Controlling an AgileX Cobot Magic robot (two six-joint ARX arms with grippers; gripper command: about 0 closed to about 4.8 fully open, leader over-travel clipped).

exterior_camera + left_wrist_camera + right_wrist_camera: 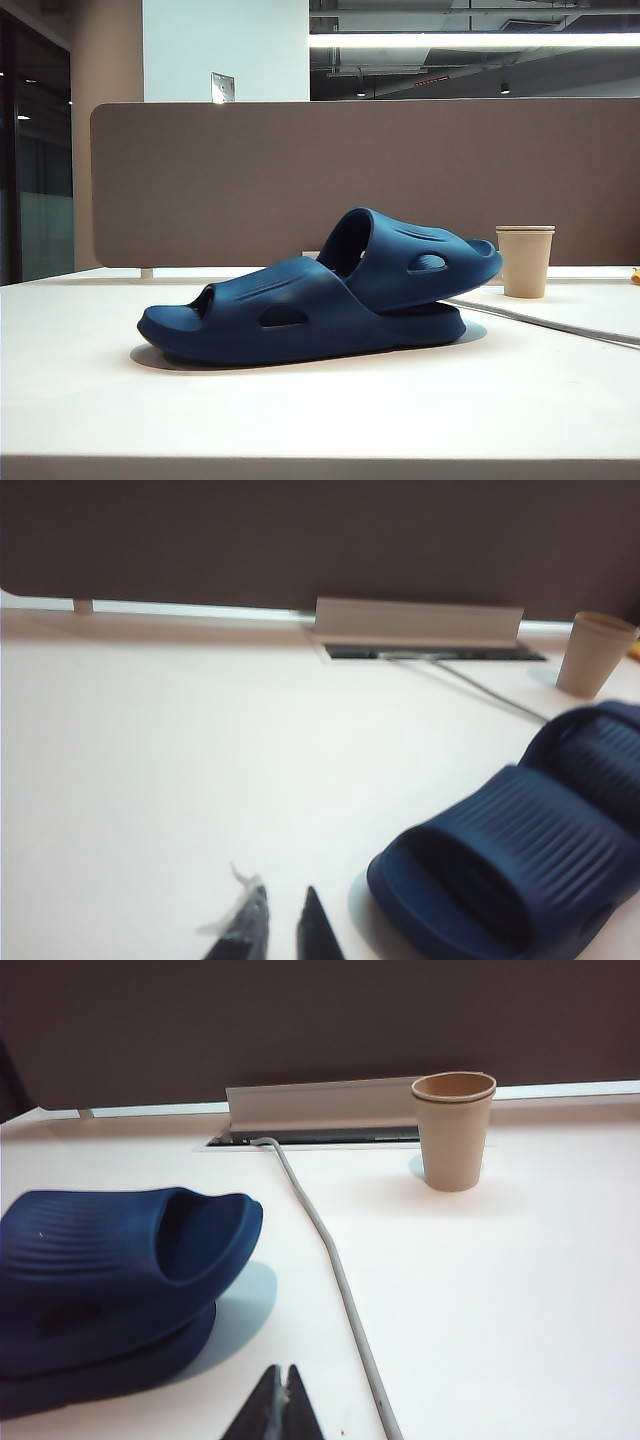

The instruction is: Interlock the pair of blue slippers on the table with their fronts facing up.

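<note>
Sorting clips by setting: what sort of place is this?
Probably an open-plan office: a white desk backed by a grey-brown partition panel, a cable slot with a grey cable, a paper cup, and exposed ceiling strip lighting.

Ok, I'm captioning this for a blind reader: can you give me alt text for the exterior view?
The pair of blue slippers sits interlocked on the white table, one lying flat and the other tilted with its end tucked under the first one's strap. Behind stand a grey-brown partition, a paper cup and a grey cable; no arm is visible.
</note>
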